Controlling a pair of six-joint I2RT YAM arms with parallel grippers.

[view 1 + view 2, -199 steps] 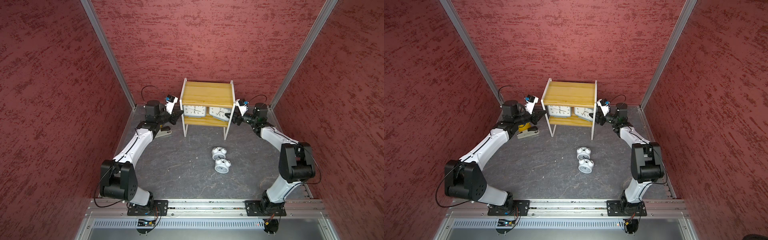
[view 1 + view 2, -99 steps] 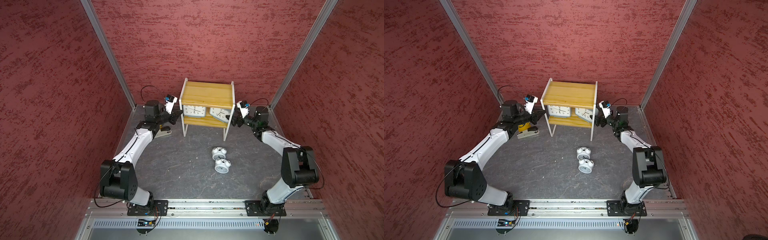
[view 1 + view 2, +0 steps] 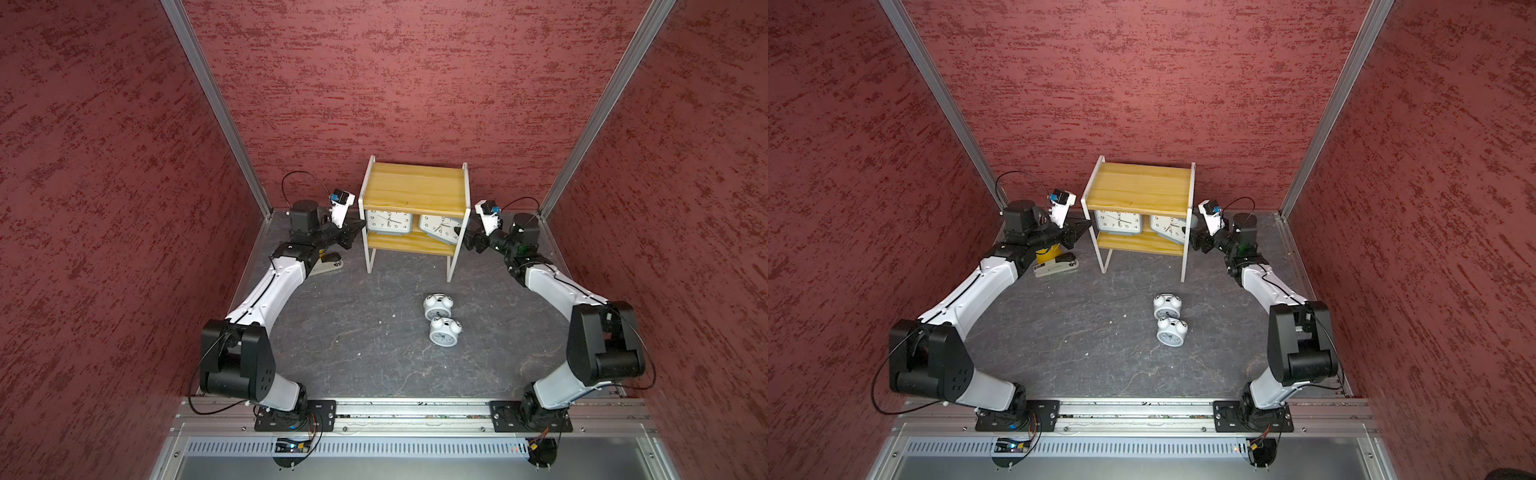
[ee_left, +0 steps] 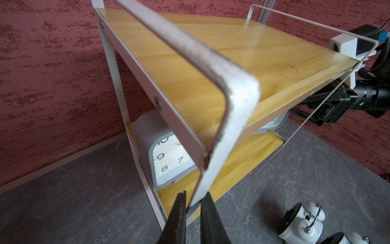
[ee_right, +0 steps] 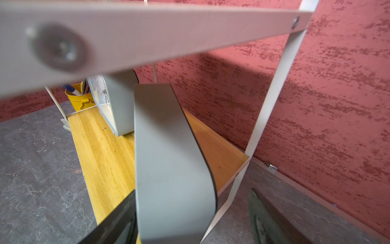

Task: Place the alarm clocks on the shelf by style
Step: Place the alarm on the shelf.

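The shelf stands at the back wall. Two grey alarm clocks are on its lower board: one upright, the other tilted. Two white twin-bell alarm clocks lie on the floor in front. My left gripper is shut on the shelf's front left leg. My right gripper is open around the tilted clock's end. One finger lies against it and the other stands apart.
A yellow pen cup and a stapler sit left of the shelf, under my left arm. Red walls close in the back and both sides. The dark floor stretches in front of the shelf.
My right gripper's jaws have spread wider around the tilted grey clock, and that arm has shifted slightly. The left arm and the clocks on the floor have not moved.
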